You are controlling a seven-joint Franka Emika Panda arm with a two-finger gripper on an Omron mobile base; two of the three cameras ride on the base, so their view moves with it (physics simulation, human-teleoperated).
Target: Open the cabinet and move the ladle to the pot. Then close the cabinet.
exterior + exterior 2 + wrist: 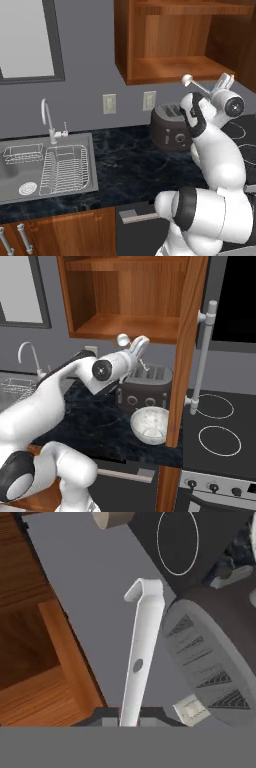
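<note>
Ladle (131,346) is pinched in the fingers (223,83), just below the open cabinet (125,323), above the toaster (145,387). Thin handle could twist loose swinging toward the pot (112,518).

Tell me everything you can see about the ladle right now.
The ladle is a slim, pale, metallic-looking utensil: a flat handle with a hooked tip and a hole, and a small rounded bowl. It is off the shelf, held in the shut gripper, tilted in the air below the open cabinet, above the toaster, touching nothing else.
</note>
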